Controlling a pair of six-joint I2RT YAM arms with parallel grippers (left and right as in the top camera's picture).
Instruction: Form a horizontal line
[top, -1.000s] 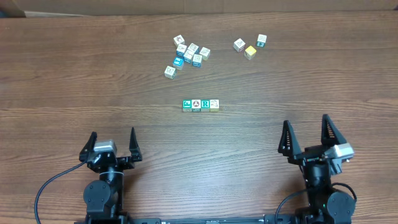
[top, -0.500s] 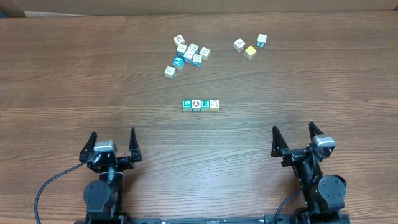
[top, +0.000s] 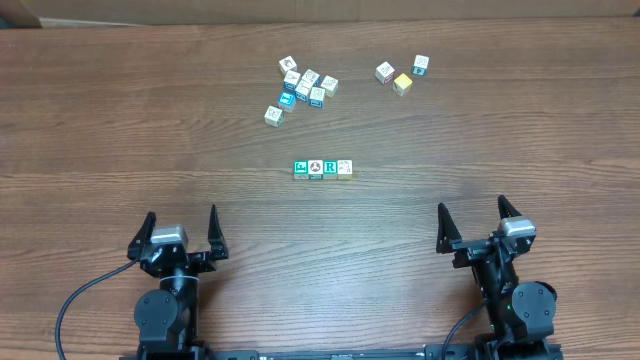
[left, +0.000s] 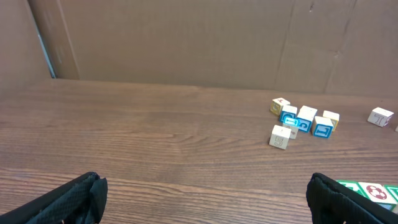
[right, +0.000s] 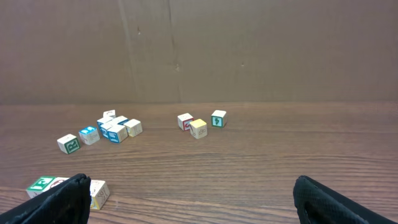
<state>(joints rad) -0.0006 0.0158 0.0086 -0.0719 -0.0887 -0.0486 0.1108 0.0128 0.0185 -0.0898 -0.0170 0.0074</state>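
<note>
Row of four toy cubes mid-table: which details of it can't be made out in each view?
Overhead: the row of four small toy cubes is too small to read the face pictures, beyond a green "R".
Left wrist: the bottom edge and the left gripper's black fingers cut off most of the row.
Right wrist: the right gripper's black fingers cover part of the row.

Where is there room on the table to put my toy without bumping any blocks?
Bare wood: the whole left side, left of the cube pile; the far right, past the three loose cubes; and the strip between the row of four and the left gripper and right gripper. Crowded: top middle, around the pile.
</note>
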